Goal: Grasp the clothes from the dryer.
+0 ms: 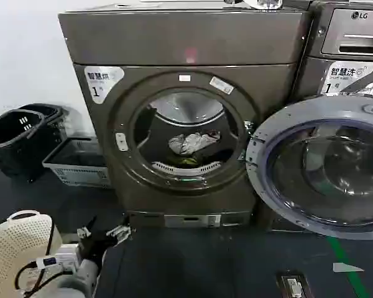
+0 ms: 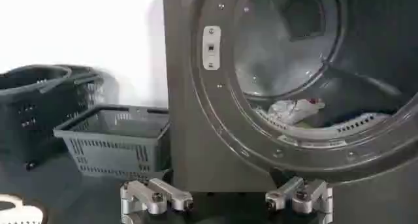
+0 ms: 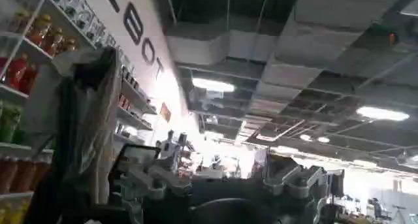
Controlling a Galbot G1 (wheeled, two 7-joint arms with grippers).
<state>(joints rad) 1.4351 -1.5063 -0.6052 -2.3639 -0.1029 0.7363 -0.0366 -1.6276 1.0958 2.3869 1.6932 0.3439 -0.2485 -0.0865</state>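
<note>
The dryer [image 1: 186,43] stands in the middle, bronze-grey, with a white "1" sticker and its round porthole open. Inside the drum lie the clothes: a whitish-grey piece [image 1: 193,143] and, under it, a yellow-green piece [image 1: 188,161]. The left wrist view also takes in the dryer [image 2: 189,114] and the whitish piece [image 2: 294,111] behind the rim. My left gripper [image 1: 104,233] [image 2: 227,202] hangs low in front of the dryer's lower left corner, open and holding nothing, well short of the porthole. My right gripper [image 3: 222,179] points up at a ceiling, open and holding nothing.
The dryer's door [image 1: 323,167] is swung wide to the right, in front of an LG machine [image 1: 348,37]. Two black baskets [image 1: 18,133] and a grey basket [image 1: 78,161] [image 2: 117,140] sit on the floor to the left. A white perforated object [image 1: 15,248] lies beside my left arm.
</note>
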